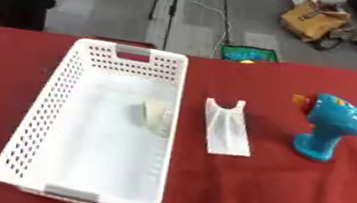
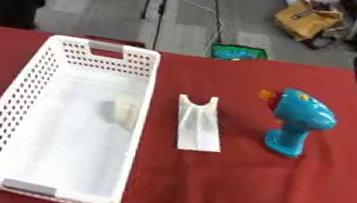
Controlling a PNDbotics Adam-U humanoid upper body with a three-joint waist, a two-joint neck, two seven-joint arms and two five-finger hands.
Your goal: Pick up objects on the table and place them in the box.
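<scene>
i see the white perforated basket (image 1: 44, 104) lying lengthwise on the red cloth at my left, grey grips at its near and far ends. inside it, against the right wall about midway along, sits a small pale object (image 1: 156, 116) whose shape i cannot make out. just right of the basket, apart from it, a white plastic piece (image 1: 227, 128) lies flat, with a u-shaped notch at its far end and a ridge along its middle. further right, well apart, a blue toy drill (image 2: 296, 122) stands upright on its base, its orange tip pointing left.
</scene>
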